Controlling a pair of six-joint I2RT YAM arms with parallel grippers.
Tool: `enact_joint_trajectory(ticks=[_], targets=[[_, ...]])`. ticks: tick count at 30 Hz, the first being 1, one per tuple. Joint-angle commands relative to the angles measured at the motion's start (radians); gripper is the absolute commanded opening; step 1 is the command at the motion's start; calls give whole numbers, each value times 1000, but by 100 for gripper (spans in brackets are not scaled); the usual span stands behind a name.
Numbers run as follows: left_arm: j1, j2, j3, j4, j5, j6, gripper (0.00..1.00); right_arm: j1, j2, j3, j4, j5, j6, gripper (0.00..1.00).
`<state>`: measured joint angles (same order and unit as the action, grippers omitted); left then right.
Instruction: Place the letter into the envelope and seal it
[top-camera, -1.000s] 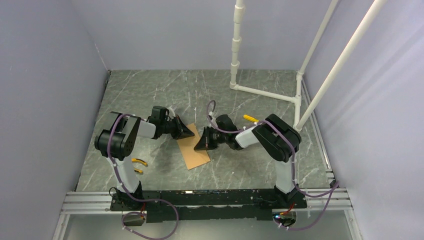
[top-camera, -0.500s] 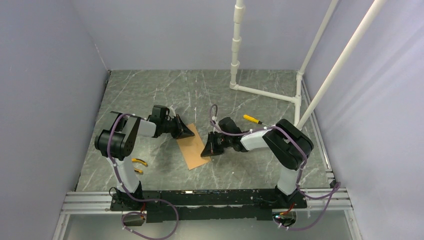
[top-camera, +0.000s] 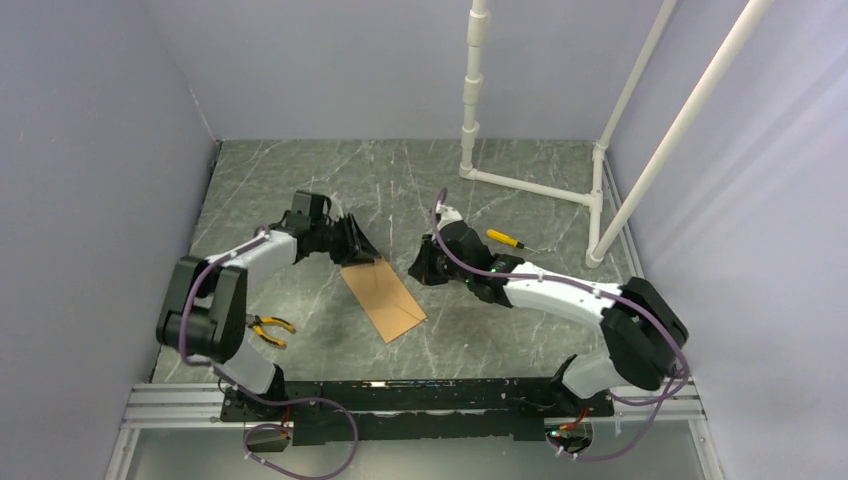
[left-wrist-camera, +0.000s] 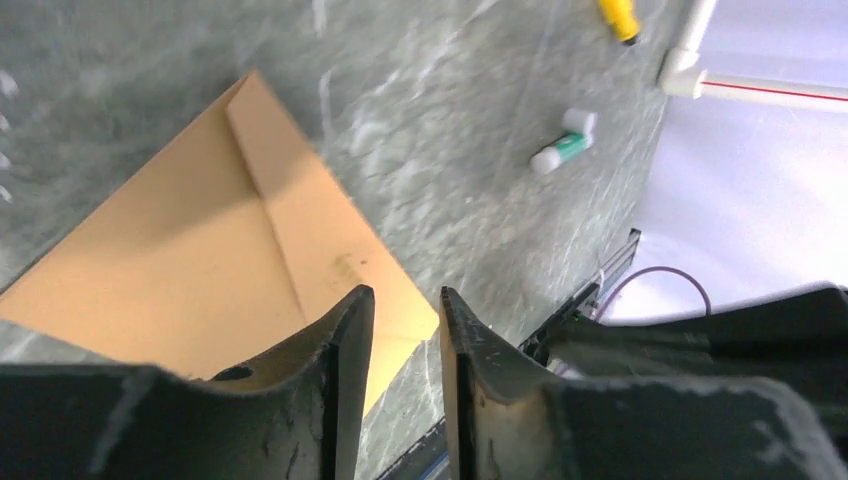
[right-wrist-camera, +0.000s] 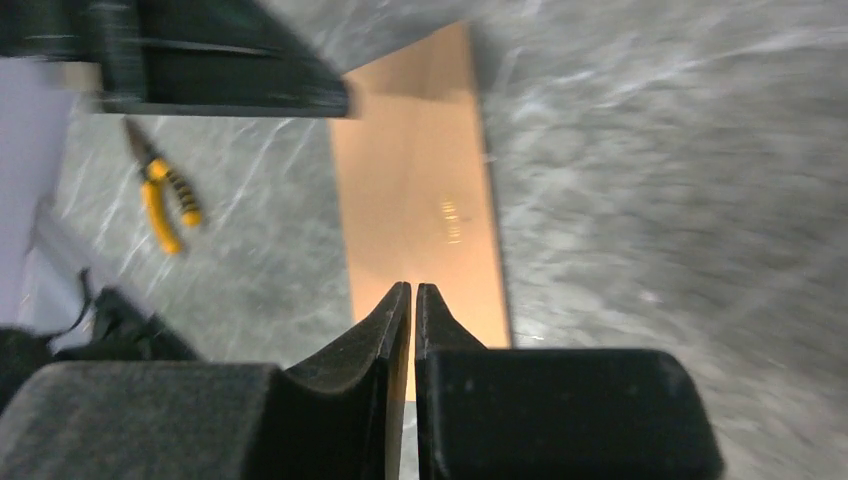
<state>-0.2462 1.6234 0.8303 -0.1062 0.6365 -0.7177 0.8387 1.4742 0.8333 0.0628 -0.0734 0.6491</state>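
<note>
notably left wrist shows envelope (left-wrist-camera: 180, 270) seams, white-green tube (left-wrist-camera: 563, 141); right wrist, pliers (right-wrist-camera: 163, 200).

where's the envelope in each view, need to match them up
top external: the envelope lies mid-table, slanted, between the two arms.
left wrist: envelope fills the left and middle, seam showing.
right wrist: envelope runs up the centre.
shared landmark: the left fingers, at one end of the envelope in every view.
</note>
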Motion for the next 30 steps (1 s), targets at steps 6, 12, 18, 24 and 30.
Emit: enact_joint_trajectory(ticks=[6, 12, 18, 24, 30], targets=[[-4, -386, 128, -398, -358, 102, 60, -21, -209, 9, -415, 573, -80, 49], [-4, -639, 70, -472, -535, 120, 93, -117, -264, 12, -547, 639, -66, 66], [-4, -780, 45, -496, -534, 150, 93, -232, -248, -17, -544, 559, 64, 67], [-4, -775, 22, -435, -372, 152, 93, -247, -184, -21, -506, 546, 222, 67], [-4, -760, 6, -405, -339, 132, 93, -248, -71, 28, -620, 583, 444, 62]])
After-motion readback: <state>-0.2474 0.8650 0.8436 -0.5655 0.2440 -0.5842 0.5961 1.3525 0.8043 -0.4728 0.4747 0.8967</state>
